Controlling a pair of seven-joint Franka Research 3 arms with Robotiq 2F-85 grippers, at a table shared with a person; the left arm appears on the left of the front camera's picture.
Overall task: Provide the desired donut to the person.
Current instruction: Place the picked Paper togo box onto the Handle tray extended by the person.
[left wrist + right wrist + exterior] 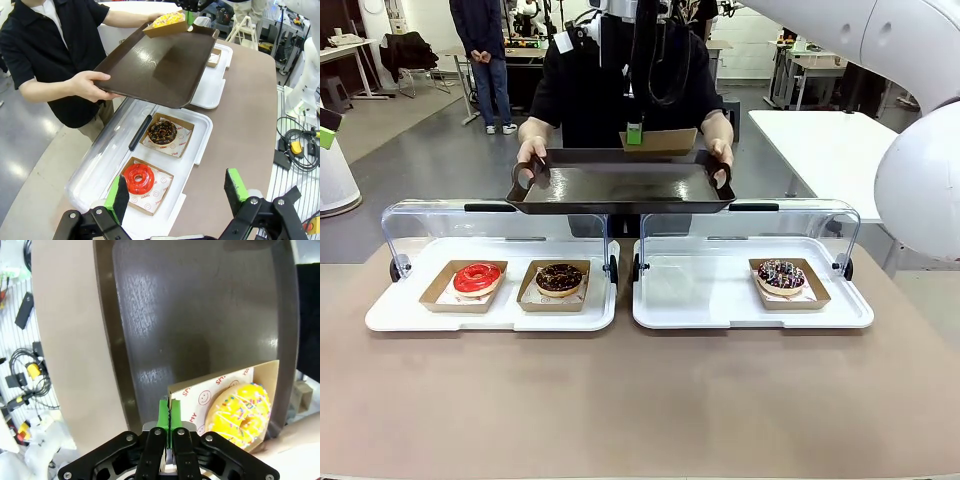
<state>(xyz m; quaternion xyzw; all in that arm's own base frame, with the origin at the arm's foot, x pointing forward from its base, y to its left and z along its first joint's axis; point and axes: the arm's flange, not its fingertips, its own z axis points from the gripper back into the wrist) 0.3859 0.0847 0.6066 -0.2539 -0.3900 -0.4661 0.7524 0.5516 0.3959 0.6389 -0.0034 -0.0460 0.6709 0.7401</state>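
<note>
Left gripper hangs wide open and empty above the near end of the left white tray, while the right gripper, reaching across the middle, is pinched tight on the upright edge of a cardboard box. That box carries the yellow sprinkled donut over a far corner of the brown serving tray, which the person holds up by both ends. The step in hand appears to be the set-down. Whether the box base already touches the serving tray cannot be told, so the sound move is to lower until it sits flat and inside the rim. The release should come after that, with a draw straight back off the box edge so nothing tips, since a hand-held tray may dip or drift. On the tabletop below, 2 white trays sit side by side with their clear lids raised. The left white tray holds 2 open cardboard boxes, with a red-iced donut to the left and a chocolate donut just beside it. The right white tray holds 1 box at its right end with a dark donut under coloured sprinkles, and its left half is bare.
</note>
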